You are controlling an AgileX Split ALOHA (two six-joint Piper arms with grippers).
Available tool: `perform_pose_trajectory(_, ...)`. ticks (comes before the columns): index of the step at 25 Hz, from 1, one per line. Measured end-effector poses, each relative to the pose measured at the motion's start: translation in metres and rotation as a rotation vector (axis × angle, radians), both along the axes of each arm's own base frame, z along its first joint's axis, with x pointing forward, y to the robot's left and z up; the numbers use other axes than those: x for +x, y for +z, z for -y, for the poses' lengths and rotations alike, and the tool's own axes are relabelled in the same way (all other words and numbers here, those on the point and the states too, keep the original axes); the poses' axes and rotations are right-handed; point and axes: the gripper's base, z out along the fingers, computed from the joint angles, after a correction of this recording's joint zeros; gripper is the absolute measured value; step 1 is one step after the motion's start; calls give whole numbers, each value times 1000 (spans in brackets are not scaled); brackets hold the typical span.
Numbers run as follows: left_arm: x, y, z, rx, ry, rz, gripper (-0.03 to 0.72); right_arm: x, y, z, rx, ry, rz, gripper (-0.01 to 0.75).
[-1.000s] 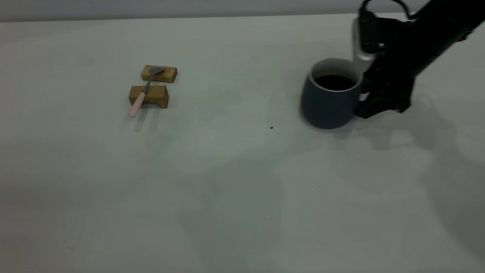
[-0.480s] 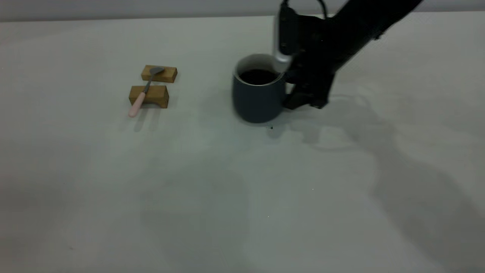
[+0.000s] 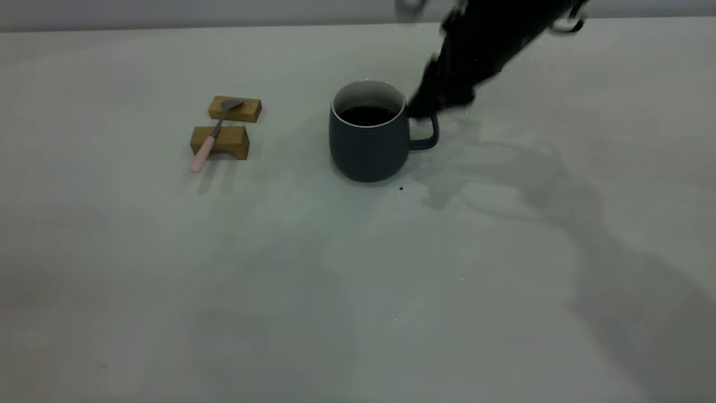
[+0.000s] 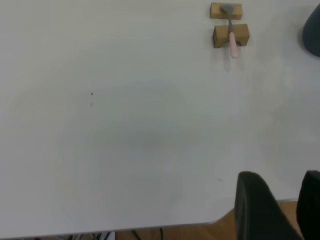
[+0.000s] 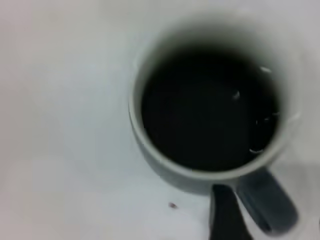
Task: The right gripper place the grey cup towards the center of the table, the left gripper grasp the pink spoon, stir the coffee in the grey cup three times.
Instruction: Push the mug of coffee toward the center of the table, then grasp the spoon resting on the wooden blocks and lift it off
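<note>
The grey cup (image 3: 363, 148) stands upright near the middle of the table (image 3: 358, 280), its handle (image 3: 426, 133) pointing right and dark coffee (image 3: 366, 115) inside. My right gripper (image 3: 442, 98) hovers just above and behind the handle, blurred and off the cup. In the right wrist view one dark finger (image 5: 224, 215) shows beside the handle (image 5: 265, 205), with the coffee (image 5: 207, 107) straight below; the gripper is open. The pink spoon (image 3: 212, 134) lies across two wooden blocks, left of the cup. My left gripper (image 4: 287, 212) stands open and empty over the table's near edge, far from the spoon (image 4: 232, 40).
Two brown wooden blocks (image 3: 235, 109) (image 3: 221, 143) carry the spoon. A tiny dark speck (image 3: 400, 188) lies just in front of the cup. The cup's edge (image 4: 312, 30) shows in the left wrist view.
The right gripper carried the cup leftward from the right side to the table's middle, then let go of the handle and lifted up and to the right. Spoon and blocks stayed put.
</note>
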Motion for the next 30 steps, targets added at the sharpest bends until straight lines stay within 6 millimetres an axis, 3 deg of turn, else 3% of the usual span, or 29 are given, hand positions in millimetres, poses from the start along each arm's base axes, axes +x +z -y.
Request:
perform_pose_trajectory(4, 0, 0, 0, 0, 0, 0, 276, -15, 58, 15, 199, -278, -206, 414)
perform_pose_trajectory(7, 0, 0, 0, 0, 0, 0, 276, -42, 105, 18, 298, -380, -360, 393)
perform_pose_trajectory(10, 0, 0, 0, 0, 0, 0, 276, -80, 134, 29, 250, -422, -454, 389)
perform_pose_trajectory(19, 0, 0, 0, -1, 1, 0, 276, -211, 163, 104, -173, -802, -482, 389)
perform_pose_trajectory(24, 0, 0, 0, -1, 1, 0, 276, -281, 178, 139, -173, -910, -380, 389)
perform_pose_trajectory(30, 0, 0, 0, -1, 1, 0, 276, -345, 173, 153, -74, -948, -189, 389)
